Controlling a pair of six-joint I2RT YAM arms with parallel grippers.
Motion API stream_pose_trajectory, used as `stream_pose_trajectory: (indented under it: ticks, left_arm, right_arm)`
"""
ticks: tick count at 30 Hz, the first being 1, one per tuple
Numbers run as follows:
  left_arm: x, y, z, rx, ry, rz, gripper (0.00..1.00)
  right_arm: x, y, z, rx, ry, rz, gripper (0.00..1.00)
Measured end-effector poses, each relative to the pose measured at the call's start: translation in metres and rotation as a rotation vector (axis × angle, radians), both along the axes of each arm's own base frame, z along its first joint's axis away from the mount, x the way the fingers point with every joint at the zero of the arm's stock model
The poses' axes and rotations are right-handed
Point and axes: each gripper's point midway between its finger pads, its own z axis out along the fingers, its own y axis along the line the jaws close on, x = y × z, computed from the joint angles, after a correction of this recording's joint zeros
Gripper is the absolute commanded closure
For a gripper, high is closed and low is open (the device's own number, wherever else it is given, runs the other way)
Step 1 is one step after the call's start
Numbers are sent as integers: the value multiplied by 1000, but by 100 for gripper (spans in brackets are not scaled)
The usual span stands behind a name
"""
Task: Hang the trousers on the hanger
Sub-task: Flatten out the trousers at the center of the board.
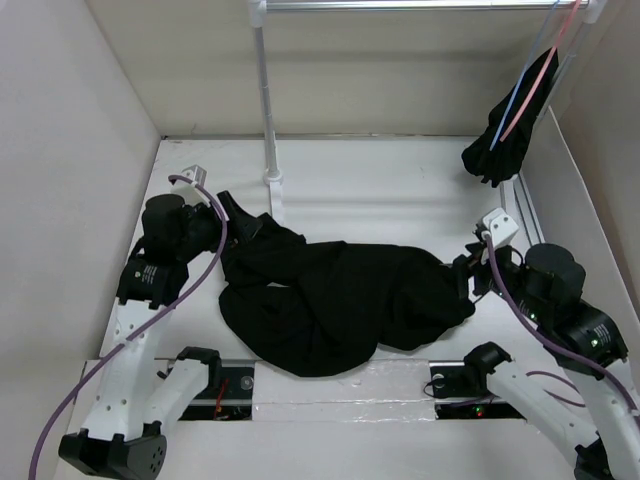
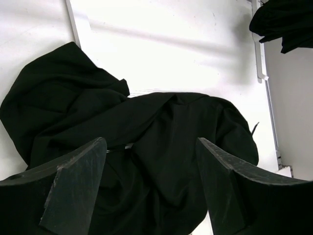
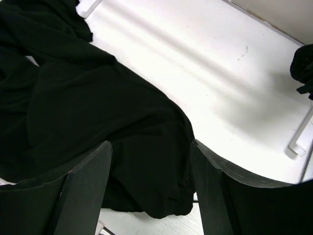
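White tabletop [image 1: 380, 190] between pale walls. Crumpled across its middle, large black soft-fabric trousers [image 1: 330, 300], long axis roughly 9 to 3 o'clock, narrower end pointing to 10. At 9, left gripper [image 1: 228, 228]; at 3, right gripper [image 1: 462, 275]; both spread wide, grasping nothing. At 1 o'clock, thin light-blue wire hanger [image 1: 521, 88] on a metal rail [image 1: 400, 5].

Trousers [image 1: 330, 300] on the table [image 1: 390, 185] between left end effector [image 2: 150, 143] and right end effector [image 3: 150, 144], hanger [image 1: 519, 92] on the rail [image 1: 400, 6] behind, right.

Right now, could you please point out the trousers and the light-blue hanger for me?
trousers [image 1: 330, 300], top external view, middle of the heap.
light-blue hanger [image 1: 526, 82], top external view, its slanting rod.
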Motion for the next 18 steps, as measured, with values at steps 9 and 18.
stream_pose_trajectory:
  ticks: [9,18]
  left_arm:
    - [10,9,-1,9,-1,75,28]
    - [36,35,-57,122,159,225,21]
  right_arm:
    - [7,-12,-32,-62,98,-92,77]
    - [19,-24,-60,-86,212,-236,42]
